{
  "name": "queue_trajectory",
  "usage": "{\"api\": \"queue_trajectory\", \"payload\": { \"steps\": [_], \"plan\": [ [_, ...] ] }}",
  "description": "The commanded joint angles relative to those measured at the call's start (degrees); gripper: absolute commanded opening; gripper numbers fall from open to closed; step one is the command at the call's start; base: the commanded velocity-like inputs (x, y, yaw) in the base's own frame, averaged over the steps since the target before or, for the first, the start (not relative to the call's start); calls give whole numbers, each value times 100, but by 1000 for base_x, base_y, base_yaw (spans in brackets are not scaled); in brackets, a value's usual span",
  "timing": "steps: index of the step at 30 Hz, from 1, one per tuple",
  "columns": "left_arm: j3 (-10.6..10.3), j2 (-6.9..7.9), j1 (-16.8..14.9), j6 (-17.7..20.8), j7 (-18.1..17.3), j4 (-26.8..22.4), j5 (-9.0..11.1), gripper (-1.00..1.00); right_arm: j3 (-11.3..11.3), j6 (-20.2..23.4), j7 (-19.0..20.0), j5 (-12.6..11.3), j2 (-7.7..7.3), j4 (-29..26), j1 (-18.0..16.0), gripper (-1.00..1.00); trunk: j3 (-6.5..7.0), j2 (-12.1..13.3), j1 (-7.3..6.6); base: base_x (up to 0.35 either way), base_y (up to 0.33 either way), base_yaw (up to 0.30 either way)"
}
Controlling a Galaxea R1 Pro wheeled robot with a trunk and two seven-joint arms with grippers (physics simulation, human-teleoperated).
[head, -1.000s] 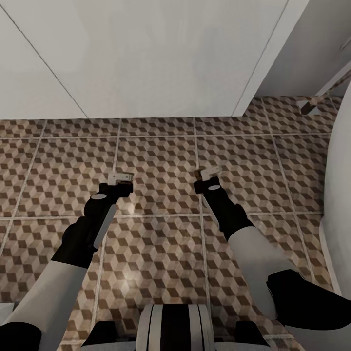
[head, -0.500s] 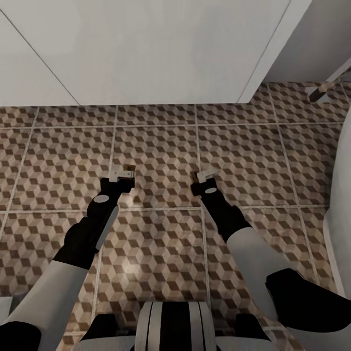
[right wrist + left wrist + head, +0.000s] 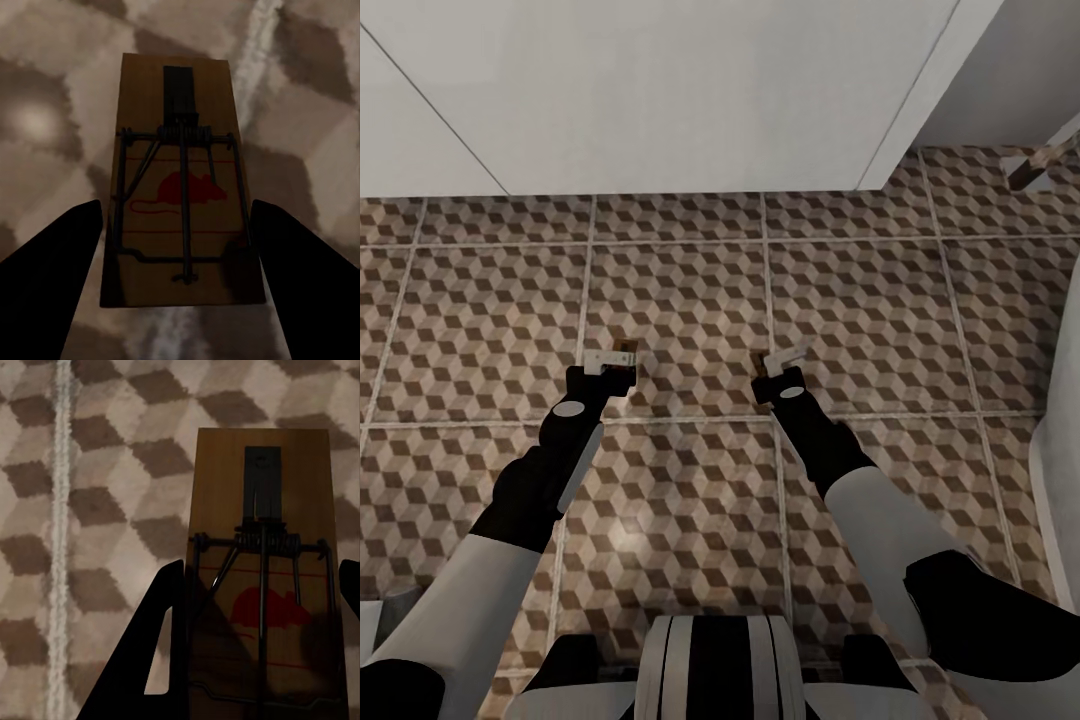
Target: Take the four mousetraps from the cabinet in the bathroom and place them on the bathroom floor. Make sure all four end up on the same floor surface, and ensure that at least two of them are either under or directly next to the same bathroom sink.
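Each gripper has one mousetrap, a small brown board with dark wire and a red mouse mark. My left gripper (image 3: 610,359) is shut on a mousetrap (image 3: 262,495), its dark fingers (image 3: 150,652) pressed to the board's long sides. My right gripper (image 3: 781,356) is shut on another mousetrap (image 3: 184,97) in the same way. Both traps hang flat, the right one close above the cube-patterned bathroom floor (image 3: 680,290) and the left one still well above it, about a tile's width apart. The cabinet is out of view. I cannot tell whether the white body ahead belongs to the sink.
A wide white flat-faced body (image 3: 660,90) spans the far side, its lower edge meeting the tiles. A white curved fixture (image 3: 1065,420) lines the right edge. A slanted rod with a dark foot (image 3: 1035,168) stands at the far right. My base (image 3: 710,670) fills the near edge.
The camera has tipped, so the white body's edge sits higher in the picture. Both grippers have sunk closer to the tiles, each holding its mousetrap.
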Motion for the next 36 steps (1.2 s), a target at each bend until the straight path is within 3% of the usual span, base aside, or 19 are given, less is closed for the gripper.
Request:
{"api": "queue_trajectory", "payload": {
  "steps": [1, 6, 12, 18, 27, 36],
  "plan": [
    [-21, 8, -4, 30, 59, -11, 21, -100, 16, 39, -19, -17, 0, 1, 1, -100, -3, -2, 3, 0, 0, 0],
    [-26, 7, -4, 30, 59, -33, 18, -100, 16, 32, -19, -15, 0, -141, -72, -100, -3, -7, 13, 0, 0, 0],
    [-25, 9, -4, 30, 59, -51, 13, -100, 16, 38, -26, -20, 0, -267, -601, -100, -3, -7, 13, 0, 0, 0],
    [-32, 10, -4, 35, 59, -100, 12, -100, 16, 59, -28, -26, 0, -278, -816, -100, -3, -7, 13, 0, 0, 0],
    [-41, 10, 2, 47, 91, -152, -28, -100, 12, 60, -26, -30, 0, -107, -859, -100, -3, -7, 13, 0, 0, 0],
    [11, -109, -1, 78, 105, -64, -278, -100, 16, 57, -28, -32, 0, -42, -860, -100, -3, -7, 13, 0, 0, 0]
  ]
}}
